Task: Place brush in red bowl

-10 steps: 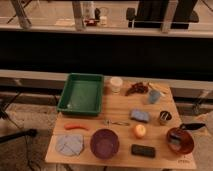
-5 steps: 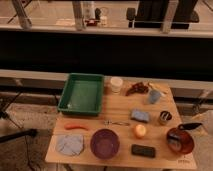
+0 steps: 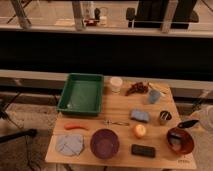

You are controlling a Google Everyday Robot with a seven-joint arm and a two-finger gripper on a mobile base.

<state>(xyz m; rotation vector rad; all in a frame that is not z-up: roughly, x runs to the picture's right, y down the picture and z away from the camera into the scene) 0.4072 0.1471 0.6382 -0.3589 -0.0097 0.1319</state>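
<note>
Brush (image 3: 173,143) looks bedded in red bowl (image 3: 186,145), so lift your hand (image 3: 187,123) (grip cannot be told) straight off its rim.

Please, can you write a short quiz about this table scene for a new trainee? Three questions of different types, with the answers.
1. True or false: the claw is over the green tray.
2. Which is nearest to the claw? A) purple bowl B) red bowl C) green tray
3. What seems to lie inside the red bowl?

Key
1. False: the claw is at the table's right edge, just behind the red bowl.
2. B
3. A small greyish thing, apparently the brush.
</note>
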